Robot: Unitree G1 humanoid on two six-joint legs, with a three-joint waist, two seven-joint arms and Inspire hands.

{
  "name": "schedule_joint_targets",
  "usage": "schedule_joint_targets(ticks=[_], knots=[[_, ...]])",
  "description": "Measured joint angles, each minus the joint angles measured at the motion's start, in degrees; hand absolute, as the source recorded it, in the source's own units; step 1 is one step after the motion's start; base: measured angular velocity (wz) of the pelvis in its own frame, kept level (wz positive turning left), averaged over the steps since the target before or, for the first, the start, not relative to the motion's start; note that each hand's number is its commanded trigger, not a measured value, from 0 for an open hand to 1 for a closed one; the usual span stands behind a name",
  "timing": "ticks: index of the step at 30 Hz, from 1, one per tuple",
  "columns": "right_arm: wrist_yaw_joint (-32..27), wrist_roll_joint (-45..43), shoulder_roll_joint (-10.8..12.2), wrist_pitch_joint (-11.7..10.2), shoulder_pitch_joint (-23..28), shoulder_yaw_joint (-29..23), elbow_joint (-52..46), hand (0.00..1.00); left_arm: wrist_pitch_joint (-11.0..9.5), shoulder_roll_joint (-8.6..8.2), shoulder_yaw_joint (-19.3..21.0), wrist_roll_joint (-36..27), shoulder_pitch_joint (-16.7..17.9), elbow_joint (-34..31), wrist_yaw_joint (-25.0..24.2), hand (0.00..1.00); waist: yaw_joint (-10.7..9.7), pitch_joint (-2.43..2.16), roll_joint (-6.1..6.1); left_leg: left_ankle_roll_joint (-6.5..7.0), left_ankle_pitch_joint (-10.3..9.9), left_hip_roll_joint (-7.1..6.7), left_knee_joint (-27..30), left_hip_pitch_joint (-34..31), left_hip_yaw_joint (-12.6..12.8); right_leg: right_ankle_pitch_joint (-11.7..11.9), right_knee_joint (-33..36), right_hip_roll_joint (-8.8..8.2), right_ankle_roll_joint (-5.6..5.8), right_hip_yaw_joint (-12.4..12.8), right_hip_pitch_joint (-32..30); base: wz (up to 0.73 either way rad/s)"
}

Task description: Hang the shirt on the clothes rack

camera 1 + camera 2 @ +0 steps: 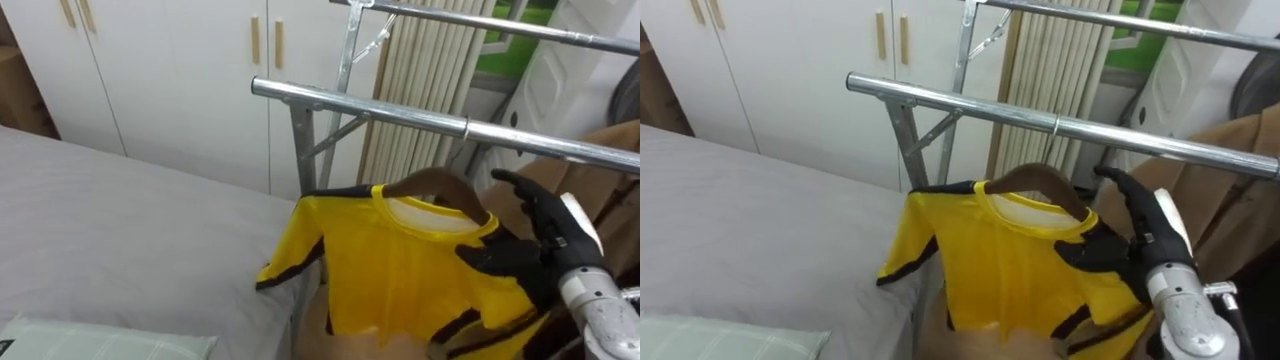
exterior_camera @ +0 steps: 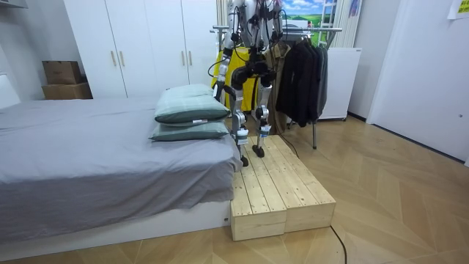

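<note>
Left eye view: My right hand is open at the right shoulder of the yellow T-shirt. The thumb is curled across the cloth and one black finger points up toward the rail. The shirt is thin, smooth fabric with black trim at the shoulders and sleeve hems. It sits on a curved brown wooden hanger, just below the round, polished metal rail of the rack. I cannot tell whether the hanger's hook is on the rail. To the left lies the bed under a matte grey sheet, with a pale green pillow at the near edge. A flat white wardrobe stands on the far side.

Room view: I stand upright on a slatted pine platform beside the bed, facing the rack. Dark garments hang at the room view's right.

Right eye view: A second metal bar runs higher and farther back. A tan garment hangs just right of my hand.
</note>
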Motion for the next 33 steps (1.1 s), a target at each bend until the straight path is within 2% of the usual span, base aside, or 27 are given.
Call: schedule_joint_targets(ticks=[5, 13, 22, 27, 31, 33], knots=[[-2.4, 0.1, -0.6, 0.0, 3.2, -1.5, -5.8, 0.00, -0.1, 0.03, 0.5, -0.1, 0.3, -0.1, 0.0, 0.00, -0.5, 0.00, -0.38, -0.04, 0.0, -0.03, 0.0, 0.0, -0.1, -0.5, 0.1, -0.04, 0.04, 0.1, -0.2, 0.00], [-7.1, -0.4, -1.0, 0.0, 4.0, -3.1, -6.7, 0.00, -0.1, 0.07, 0.7, -0.9, 1.1, -0.1, 0.0, 0.00, -0.9, 0.03, -0.50, -0.08, 0.0, 0.01, -0.9, 0.8, 1.0, -0.5, 0.7, 0.17, 0.03, 1.0, -0.3, -0.05], [-11.5, 0.1, -1.0, -0.1, 10.9, -5.1, -11.9, 0.00, -0.1, 0.06, 1.0, -4.4, 2.0, -0.1, 0.0, 0.00, -2.5, 0.16, -0.46, -0.20, -0.1, -0.06, -1.5, 0.9, 1.5, -0.7, 0.9, 0.23, 0.14, 1.4, -0.8, -0.02], [-11.8, -0.3, -0.7, -0.1, 14.4, -6.4, -11.5, 0.00, -0.1, 0.05, 1.0, -4.3, 2.5, -0.1, 0.0, 0.00, -4.0, 0.54, -0.53, -0.21, -0.1, -0.07, -1.4, 0.9, 1.5, -0.8, 0.9, 0.28, 0.00, 1.8, -0.9, -0.03], [-9.8, 1.8, 0.0, -0.1, 18.7, -6.1, -8.1, 0.00, -0.1, 0.05, 0.9, -4.7, 2.7, -0.2, 0.0, 0.00, -4.3, 0.55, -0.45, -0.23, -0.2, -0.04, -1.3, 0.9, 1.4, -1.2, 1.0, 0.24, 0.09, 1.7, -0.9, 0.00], [-7.9, 4.3, 1.4, 0.6, 21.0, -6.0, -5.2, 0.00, -0.1, 0.00, 0.8, -4.7, 2.7, -0.2, 0.0, 0.00, -4.3, 0.67, -0.18, -0.23, -0.2, -0.01, -1.4, 1.0, 1.5, -1.2, 1.0, 0.28, 0.00, 1.8, -0.9, -0.02]])
